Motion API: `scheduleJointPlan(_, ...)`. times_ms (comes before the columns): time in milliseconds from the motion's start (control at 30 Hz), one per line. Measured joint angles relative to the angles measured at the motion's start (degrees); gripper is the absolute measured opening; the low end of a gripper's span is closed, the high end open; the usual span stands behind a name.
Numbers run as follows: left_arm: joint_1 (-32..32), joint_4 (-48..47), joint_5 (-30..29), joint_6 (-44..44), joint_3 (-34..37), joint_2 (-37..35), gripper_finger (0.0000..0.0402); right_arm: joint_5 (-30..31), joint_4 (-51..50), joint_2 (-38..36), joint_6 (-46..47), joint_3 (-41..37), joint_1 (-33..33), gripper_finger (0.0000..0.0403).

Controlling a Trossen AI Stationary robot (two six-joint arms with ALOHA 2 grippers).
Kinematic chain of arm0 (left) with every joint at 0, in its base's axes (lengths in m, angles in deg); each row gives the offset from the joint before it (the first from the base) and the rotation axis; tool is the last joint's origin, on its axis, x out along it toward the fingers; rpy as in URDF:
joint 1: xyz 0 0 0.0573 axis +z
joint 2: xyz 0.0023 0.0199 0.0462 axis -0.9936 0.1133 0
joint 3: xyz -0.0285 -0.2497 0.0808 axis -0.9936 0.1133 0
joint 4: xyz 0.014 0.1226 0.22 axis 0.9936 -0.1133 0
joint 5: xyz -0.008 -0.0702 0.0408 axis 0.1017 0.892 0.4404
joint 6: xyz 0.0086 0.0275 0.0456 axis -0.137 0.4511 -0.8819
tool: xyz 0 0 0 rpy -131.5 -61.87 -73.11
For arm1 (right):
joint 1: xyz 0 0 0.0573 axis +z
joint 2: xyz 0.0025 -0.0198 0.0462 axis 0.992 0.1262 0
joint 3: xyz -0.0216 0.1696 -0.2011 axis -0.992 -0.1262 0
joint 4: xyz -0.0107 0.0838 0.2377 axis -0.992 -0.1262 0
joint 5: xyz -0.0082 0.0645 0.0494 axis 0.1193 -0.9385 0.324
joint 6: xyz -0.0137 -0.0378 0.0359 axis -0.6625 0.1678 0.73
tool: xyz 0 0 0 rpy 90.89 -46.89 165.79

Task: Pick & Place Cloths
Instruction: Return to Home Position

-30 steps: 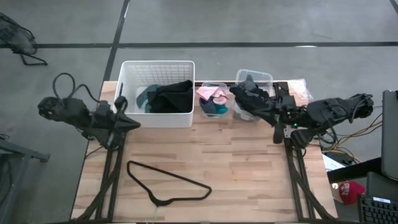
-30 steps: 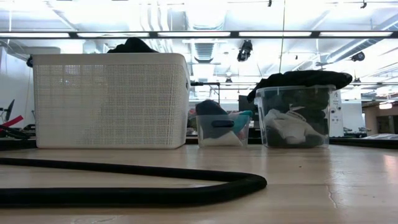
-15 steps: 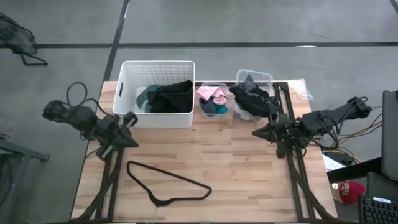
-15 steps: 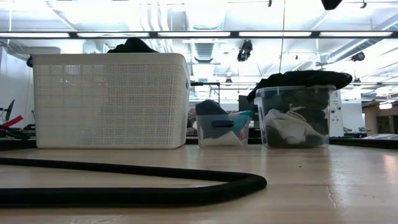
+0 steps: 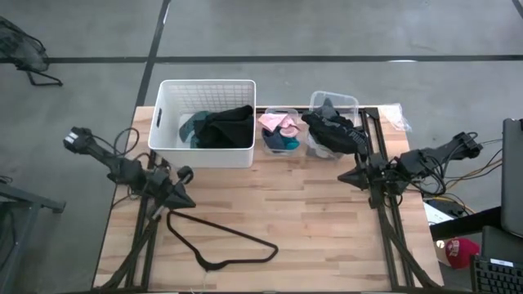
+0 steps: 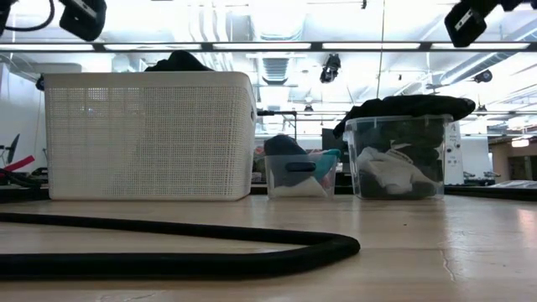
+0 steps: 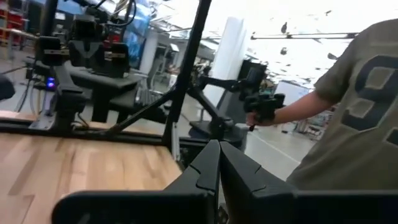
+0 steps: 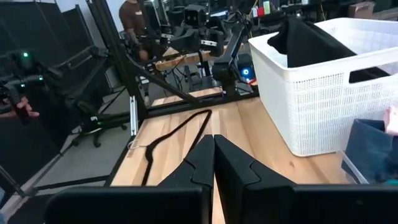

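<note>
Left end effector (image 5: 185,200): fingers together, empty, over worktop (image 5: 310,214) left side.
Right end effector (image 5: 343,177): fingers together, empty, right side.
Cloths (image 5: 222,126): in white basket (image 5: 206,82), small bin (image 5: 282,109), clear bin (image 5: 335,95), far edge.

In the low view the white basket (image 6: 149,134) hides all but the top of its black cloth (image 6: 176,60).

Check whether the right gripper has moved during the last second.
Yes. In the high view the right gripper has drawn back from the rightmost clear bin, downward and rightward in the picture.
</note>
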Motion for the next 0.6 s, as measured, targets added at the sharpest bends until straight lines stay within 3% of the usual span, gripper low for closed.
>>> scheduleJointPlan(167,-2.87,3.72,-3.42,-1.67,3.54,-0.33,0.0014,0.21,-0.1,-3.81,-1.68,-2.99,0.0,0.0009)
scheduleJointPlan(367,-3.52,11.22,-3.26,-5.9,9.83,-2.29,0.0014,0.78,-0.09,-10.3,-2.92,-7.2,-0.04,0.0009)
scheduleJointPlan(600,-3.52,11.55,-3.21,-4.71,14.4,-6.27,0.0014,0.65,-2.02,-19.65,-3.11,-12.41,-0.04,0.0009)
